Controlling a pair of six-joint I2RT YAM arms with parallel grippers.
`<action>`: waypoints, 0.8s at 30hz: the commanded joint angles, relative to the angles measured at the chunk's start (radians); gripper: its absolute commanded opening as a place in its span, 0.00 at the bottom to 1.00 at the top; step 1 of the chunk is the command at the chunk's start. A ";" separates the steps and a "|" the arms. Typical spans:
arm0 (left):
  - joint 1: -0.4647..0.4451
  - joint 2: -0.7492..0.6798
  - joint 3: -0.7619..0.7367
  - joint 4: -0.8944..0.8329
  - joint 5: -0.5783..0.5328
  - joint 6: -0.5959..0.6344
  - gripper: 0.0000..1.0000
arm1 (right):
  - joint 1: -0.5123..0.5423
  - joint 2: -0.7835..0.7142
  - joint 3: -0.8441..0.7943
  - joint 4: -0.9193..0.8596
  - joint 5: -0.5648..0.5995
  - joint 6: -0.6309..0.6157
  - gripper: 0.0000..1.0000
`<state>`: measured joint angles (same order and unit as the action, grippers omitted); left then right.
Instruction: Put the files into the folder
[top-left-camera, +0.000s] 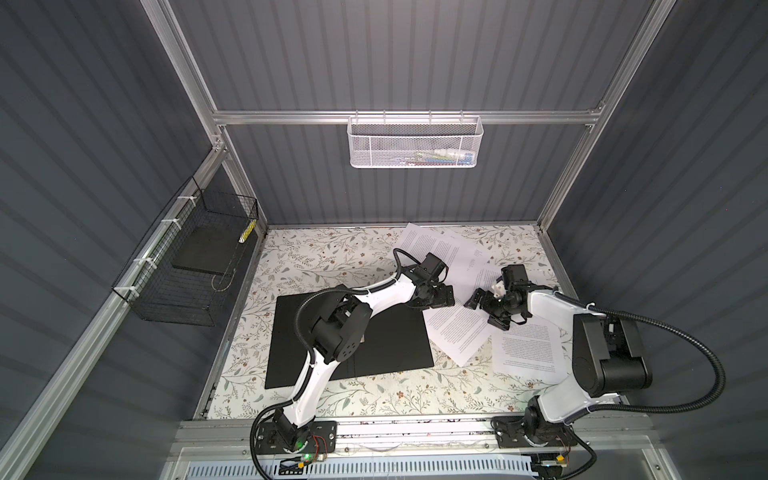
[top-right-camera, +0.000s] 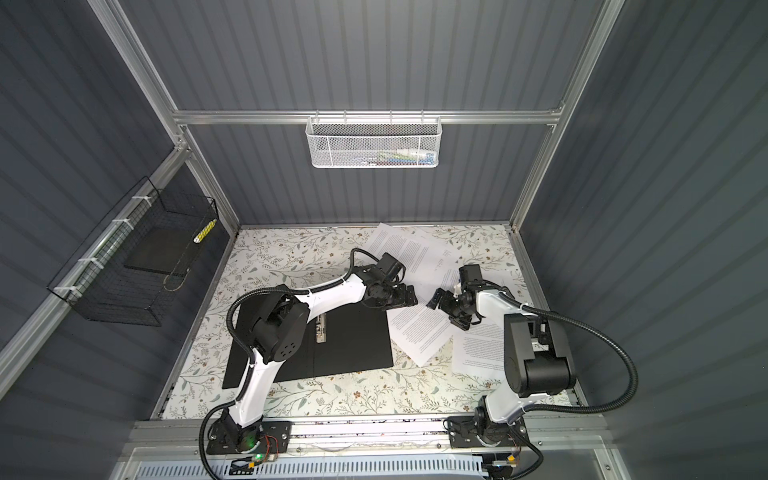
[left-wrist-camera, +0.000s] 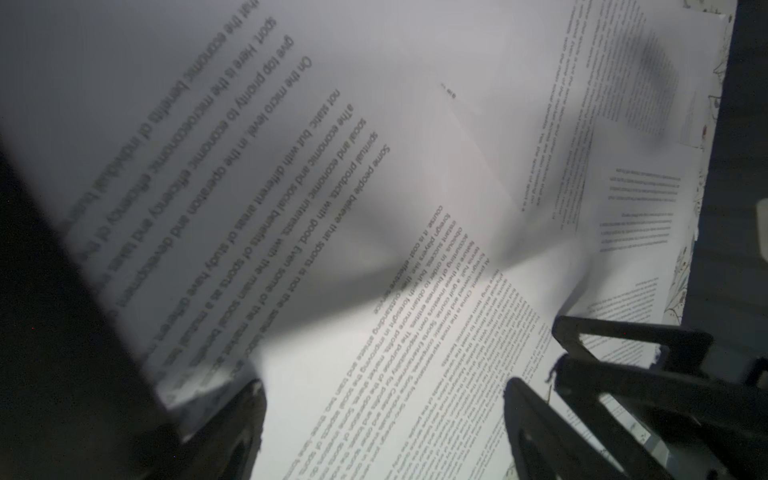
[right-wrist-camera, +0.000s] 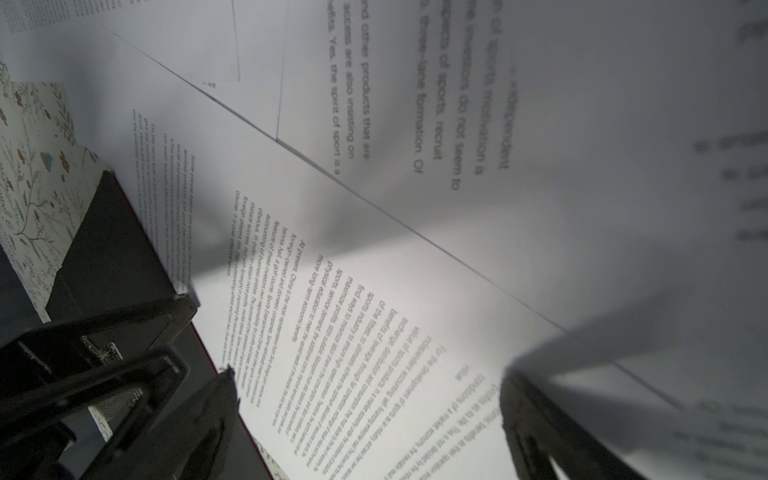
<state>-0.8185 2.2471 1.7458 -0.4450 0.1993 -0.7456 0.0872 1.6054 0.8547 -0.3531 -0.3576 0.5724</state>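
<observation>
The folder (top-left-camera: 374, 345) lies open and flat on the table, black inside, partly under my left arm in both top views; its red edge shows in the right wrist view (right-wrist-camera: 120, 249). Several files lie loose to its right: one at the back (top-left-camera: 432, 245), one beside the folder (top-left-camera: 457, 336), one further right (top-left-camera: 528, 353). My left gripper (top-left-camera: 451, 297) (left-wrist-camera: 384, 415) is open just above the middle sheet (left-wrist-camera: 415, 374). My right gripper (top-left-camera: 482, 311) (right-wrist-camera: 374, 415) faces it, open over the same sheet (right-wrist-camera: 353, 332). Neither holds anything.
A black wire basket (top-left-camera: 187, 274) holding a dark slab hangs on the left wall. A white mesh basket (top-left-camera: 415, 141) hangs on the back rail. The tabletop (top-left-camera: 324, 257) is floral-patterned. A metal clip (top-right-camera: 320, 328) sits on the folder's spine.
</observation>
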 joint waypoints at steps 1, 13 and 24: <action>-0.004 0.053 0.017 -0.046 -0.019 0.005 0.90 | 0.039 0.012 -0.025 -0.076 0.011 0.041 0.99; 0.043 0.071 0.004 -0.082 0.023 0.109 0.92 | 0.266 -0.097 -0.216 0.043 -0.024 0.256 0.99; 0.050 0.063 -0.003 -0.177 0.045 0.260 0.93 | 0.235 -0.203 -0.157 0.001 -0.032 0.100 0.99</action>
<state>-0.7750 2.2627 1.7672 -0.4767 0.2413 -0.5484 0.3756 1.4124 0.6594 -0.2855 -0.3882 0.7624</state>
